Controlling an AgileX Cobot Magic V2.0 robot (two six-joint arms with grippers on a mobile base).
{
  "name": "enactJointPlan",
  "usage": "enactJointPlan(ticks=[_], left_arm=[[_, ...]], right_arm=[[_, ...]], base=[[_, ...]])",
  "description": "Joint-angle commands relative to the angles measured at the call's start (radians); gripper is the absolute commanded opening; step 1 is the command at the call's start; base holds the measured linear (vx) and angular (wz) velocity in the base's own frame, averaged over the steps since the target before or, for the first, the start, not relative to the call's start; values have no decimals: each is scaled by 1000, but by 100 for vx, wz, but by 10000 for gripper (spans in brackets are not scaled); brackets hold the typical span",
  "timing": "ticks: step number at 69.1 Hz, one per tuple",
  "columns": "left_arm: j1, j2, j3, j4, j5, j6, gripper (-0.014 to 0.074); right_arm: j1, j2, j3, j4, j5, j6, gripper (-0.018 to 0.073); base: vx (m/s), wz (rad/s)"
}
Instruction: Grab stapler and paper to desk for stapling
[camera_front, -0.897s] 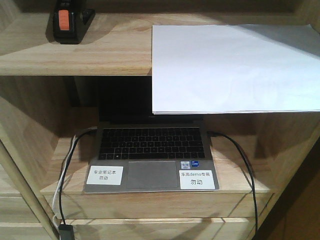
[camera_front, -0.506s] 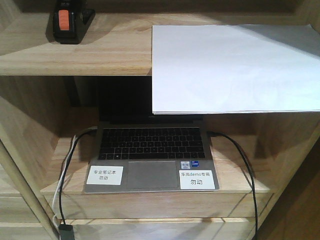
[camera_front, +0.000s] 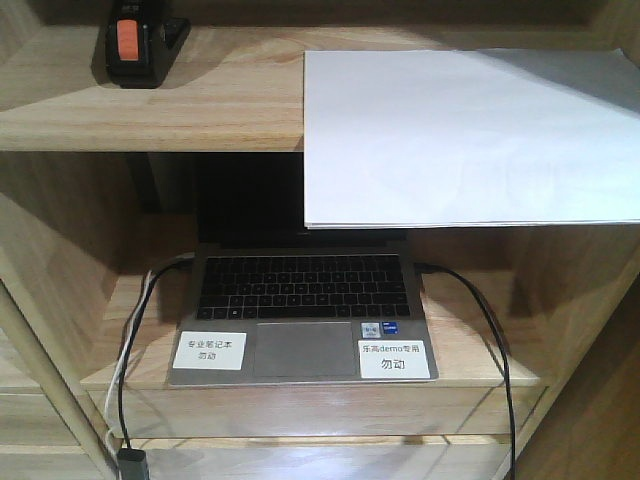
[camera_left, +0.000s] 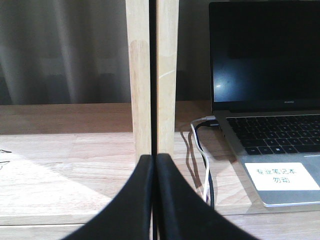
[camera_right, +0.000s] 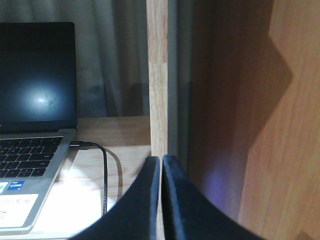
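Exterior front-facing view: the pale wooden shelving unit (camera_front: 60, 250) fills the frame. Against the two earlier pictures, only the framing along the bottom edge and lower right corner has shifted slightly. Nothing on the shelves has moved. From this I judge that the rig is at most adjusting its stance and that neither pickup has begun.

1. Upper shelf (camera_front: 220, 110): carries both task items.
2. Paper (camera_front: 470, 140): lies flat on the right half of the upper shelf. Its near edge overhangs the shelf front, in front of the dark screen below.
3. Laptop (camera_front: 300, 300): stands open on the shelf underneath, with a black cable (camera_front: 480, 320) running off its right side and two white stickers (camera_front: 394, 358) on the palm rest.
4. Stapler (camera_front: 135, 45): sits at the far left of the upper shelf, orange-red patch towards the camera, well apart from the paper.
5. Desk: not seen in any view.
6. Left gripper (camera_left: 154, 162): fingers pressed together with nothing between them. It sits low, at laptop-shelf level, facing a wooden upright (camera_left: 150, 75).
7. Right gripper (camera_right: 161, 162): fingers closed to a hairline gap, holding nothing. It faces the upright to the right of the laptop.

Both tools sit a shelf too low and would need to rise and open. The overhanging paper edge looks the easier place to pinch.
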Motion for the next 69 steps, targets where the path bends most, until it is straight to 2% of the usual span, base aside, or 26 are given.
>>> enactJointPlan(ticks=[1,14,37,41,54,60,64,69], left_arm=[[-3,-14,11,-9,-70,-5,-6],[-3,-14,11,-9,-83,-5,-6],[-3,-14,11,-9,-214,-5,-6],[-3,-14,11,-9,-281,-5,-6],[-3,-14,9,-9,-588,-5,-6],[-3,-14,-23,-9,-711,-5,-6],[-3,-14,-82,-9,-721,-5,-6],[-3,-13,-181,-9,-671,-5,-6]], right_arm=[[-6,-8,2,-8,-79,-7,-6],[-6,-8,2,-9,-86,-7,-6],[-6,-8,2,-8,-144,-7,-6],[-6,-8,2,-9,-161,-7,-6],[-6,-8,-7,-12,-399,-10,-6],[-6,-8,-49,-12,-456,-8,-6],[-6,-8,-106,-12,-457,-10,-6],[-6,-5,-180,-12,-454,-10,-6]], base=[[0,0],[0,0],[0,0],[0,0],[0,0],[0,0],[0,0],[0,0]])
